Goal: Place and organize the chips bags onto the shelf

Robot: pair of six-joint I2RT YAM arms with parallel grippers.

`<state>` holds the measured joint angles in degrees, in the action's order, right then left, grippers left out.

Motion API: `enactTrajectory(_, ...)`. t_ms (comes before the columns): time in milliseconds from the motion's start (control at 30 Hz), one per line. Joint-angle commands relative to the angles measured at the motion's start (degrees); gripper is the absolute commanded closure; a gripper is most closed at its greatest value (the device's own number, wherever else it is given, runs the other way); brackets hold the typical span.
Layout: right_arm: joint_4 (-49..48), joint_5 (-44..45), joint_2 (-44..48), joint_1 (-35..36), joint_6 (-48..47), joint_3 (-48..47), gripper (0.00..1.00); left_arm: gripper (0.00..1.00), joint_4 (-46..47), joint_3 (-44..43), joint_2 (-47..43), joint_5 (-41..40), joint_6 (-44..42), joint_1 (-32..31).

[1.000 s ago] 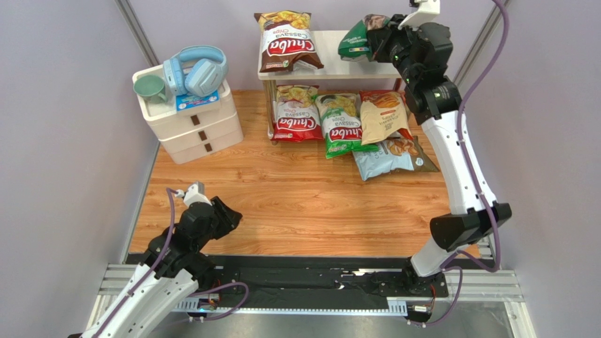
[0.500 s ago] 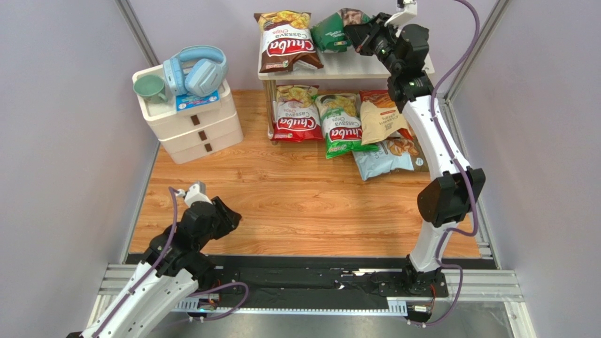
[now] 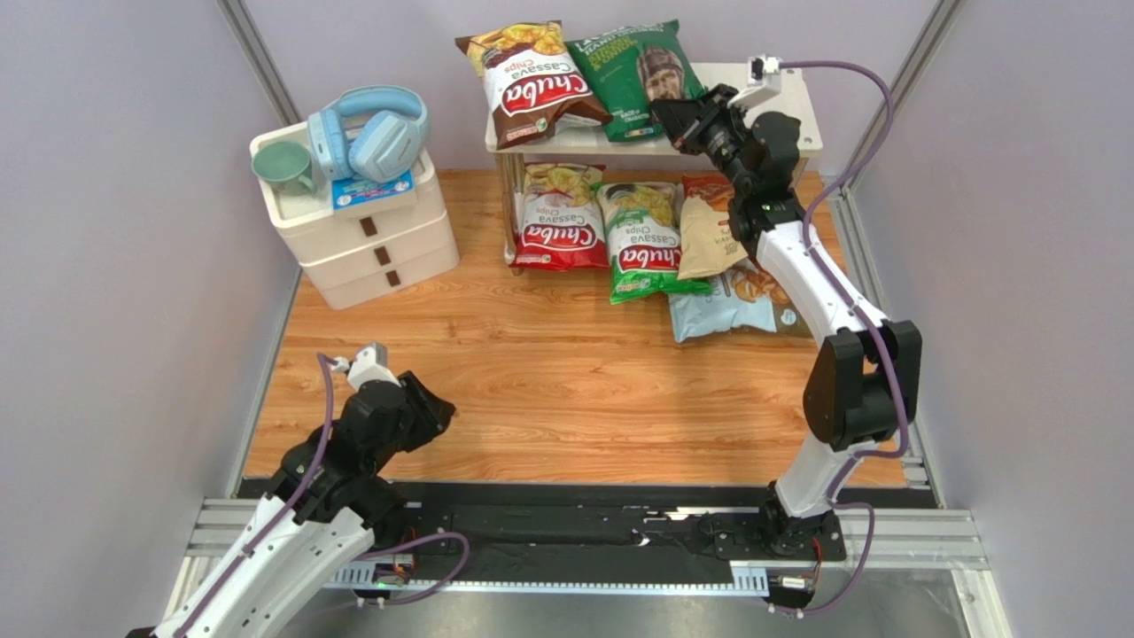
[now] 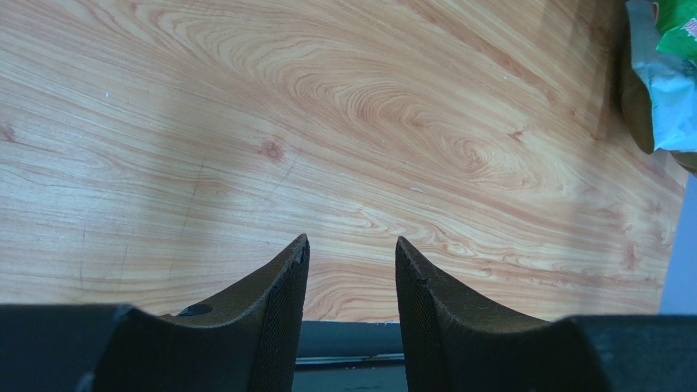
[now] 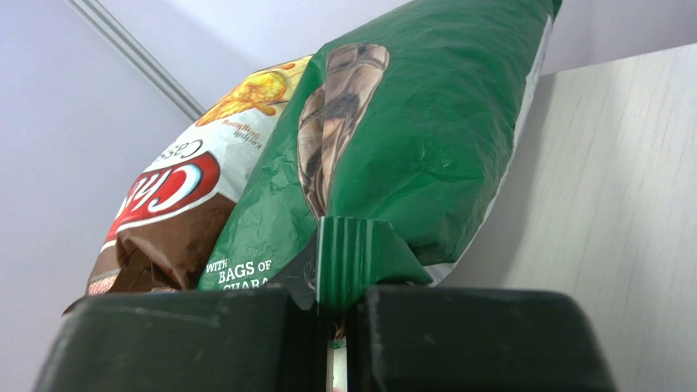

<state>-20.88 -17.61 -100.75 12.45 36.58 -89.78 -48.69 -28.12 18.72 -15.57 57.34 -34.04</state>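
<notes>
While right gripper [image 5: 331, 302] pinches seam of shiny dark green chips bag [image 5: 425, 139], bag leans on brown Chuba bag [image 3: 529, 87] atop pale wood shelf [image 3: 785, 100] at 12 o'clock, likely to stand tidy. Left gripper [image 4: 348, 269] at 7 o'clock: part open, empty.

The wood-grain desk [image 3: 559, 386] carries a white drawer unit [image 3: 379, 233] at its far left and the shelf [image 3: 788, 104] at the far middle. On the shelf's top board the brown bag [image 3: 529, 83] and dark green bag [image 3: 636, 73] sit side by side, touching. Below, the red bag [image 3: 559, 219], green bag [image 3: 643, 239] and cream-orange bag [image 3: 702, 233] stick out from under that board in a row. The light blue bag [image 3: 719, 309] lies on the desk just in front.
</notes>
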Motion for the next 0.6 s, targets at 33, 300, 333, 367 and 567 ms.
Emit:
enactTrajectory(33,-0.3,-1.5,3.5,1.1,3.6,8.5,1.0,0.51,2.7,-0.2,2.6,0.5,-0.7,-0.1)
enactTrajectory(300,2.8,-1.1,3.3,1.4,3.0,5.6,1.0,0.52,3.6,-0.2,3.3,0.4,-1.3,-0.1)
enactTrajectory(333,3.2,-1.4,3.1,1.5,2.9,4.9,1.0,0.52,3.6,-0.1,3.3,0.2,-1.2,-0.1)
enactTrajectory(367,3.5,-1.7,2.9,1.5,2.8,4.5,0.97,0.52,3.5,0.0,3.3,0.2,-1.2,0.0)
enactTrajectory(567,2.8,-2.3,4.4,1.8,3.1,5.7,0.78,0.53,3.3,1.4,2.5,0.4,-0.8,-0.1)
